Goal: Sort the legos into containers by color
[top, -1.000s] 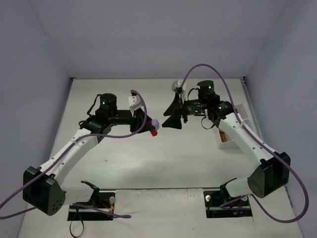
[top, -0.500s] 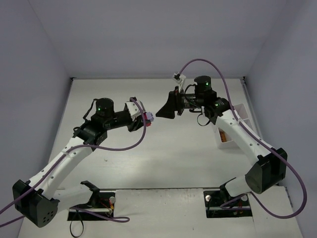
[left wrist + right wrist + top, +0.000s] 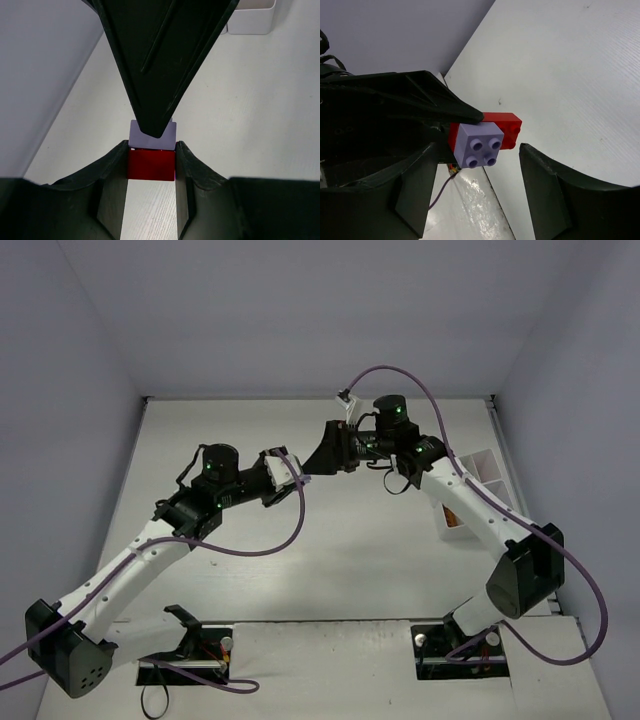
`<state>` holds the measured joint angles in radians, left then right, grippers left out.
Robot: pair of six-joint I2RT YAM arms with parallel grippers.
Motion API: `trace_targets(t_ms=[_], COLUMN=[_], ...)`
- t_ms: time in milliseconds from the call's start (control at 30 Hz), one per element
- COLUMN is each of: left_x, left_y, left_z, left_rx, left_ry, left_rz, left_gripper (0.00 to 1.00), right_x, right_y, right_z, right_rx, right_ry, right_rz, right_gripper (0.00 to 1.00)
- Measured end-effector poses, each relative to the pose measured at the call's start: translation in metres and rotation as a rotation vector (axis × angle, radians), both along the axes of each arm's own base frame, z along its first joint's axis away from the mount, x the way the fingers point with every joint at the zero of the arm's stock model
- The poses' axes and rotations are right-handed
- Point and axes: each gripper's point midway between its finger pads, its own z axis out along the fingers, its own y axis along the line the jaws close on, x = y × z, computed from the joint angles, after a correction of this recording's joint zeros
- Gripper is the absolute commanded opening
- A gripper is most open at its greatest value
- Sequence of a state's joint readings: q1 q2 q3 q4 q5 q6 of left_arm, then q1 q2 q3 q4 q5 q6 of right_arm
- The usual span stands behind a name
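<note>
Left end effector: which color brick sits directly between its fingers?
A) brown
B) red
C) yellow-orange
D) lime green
B: in the left wrist view the red brick is pinched between the fingers of the left end effector, with a lavender brick stuck to its far side.

top: high, rear, looking down | wrists: close, face-to-face, share red brick (image 3: 151, 165)
</note>
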<state>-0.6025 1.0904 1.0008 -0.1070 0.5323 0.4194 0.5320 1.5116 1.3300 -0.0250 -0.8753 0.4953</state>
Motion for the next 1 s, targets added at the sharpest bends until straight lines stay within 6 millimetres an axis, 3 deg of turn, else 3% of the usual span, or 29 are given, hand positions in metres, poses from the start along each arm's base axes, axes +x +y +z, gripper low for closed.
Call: trace_targets(t_ms=[400, 500, 533, 633, 800, 1000], left_x=[0.001, 0.000, 0.000, 0.001, 0.000, -0.004], left_y=[0.002, 0.001, 0.002, 0.003, 0.004, 0.002], left_z=[0.000, 0.000, 0.002, 0.004, 0.006, 0.000], left_rx=[0.001, -0.002, -0.006, -0.011, -0.019, -0.021], left_ry=[-0.014, -0.019, -0.025, -0.040, -0.055, -0.058], left_rz=[0.013, 0.010, 0.012, 0.017, 0.026, 0.013], left_gripper=[0.22, 0.22, 0.22, 0.22, 0.23, 0.23], right_x=[-0.005, -0.006, -0.006, -0.005, -0.005, -0.007], right_y=[0.015, 0.016, 0.016, 0.017, 0.018, 0.005], right_z=[-0.013, -0.011, -0.009, -0.006, -0.004, -0.013], right_rx=[-0.003, 0.006, 0.014, 0.026, 0.038, 0.057], right_ry=[0.058, 0.060, 0.066, 0.067, 0.066, 0.120], right_rz=[0.027, 0.031, 0.033, 0.034, 0.043, 0.071], right_gripper=[0.46, 0.31, 0.18, 0.00, 0.00, 0.00])
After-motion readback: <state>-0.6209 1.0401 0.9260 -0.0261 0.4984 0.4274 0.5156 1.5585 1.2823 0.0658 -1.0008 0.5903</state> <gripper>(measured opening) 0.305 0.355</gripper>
